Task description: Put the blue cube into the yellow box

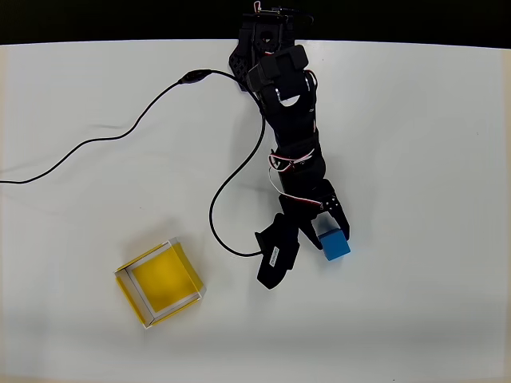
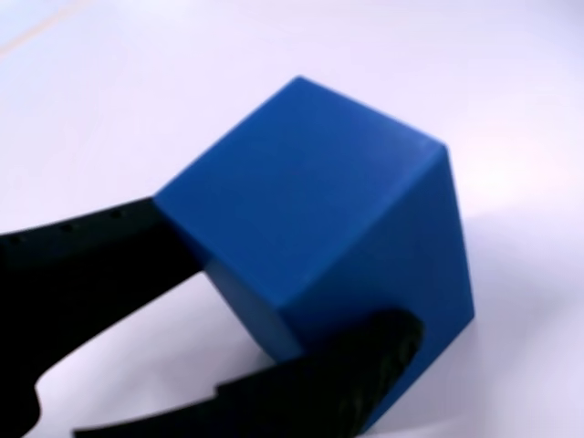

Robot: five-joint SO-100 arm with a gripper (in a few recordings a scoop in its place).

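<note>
My gripper is clamped on the blue cube, well apart from the yellow box on the table

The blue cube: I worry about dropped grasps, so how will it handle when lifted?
The cube looks solid with crisp edges, so probably stiff. Its smooth, faintly glossy faces may slip. A finger seems to press near a corner, so it could twist. Flat faces mean it won't roll.
</note>
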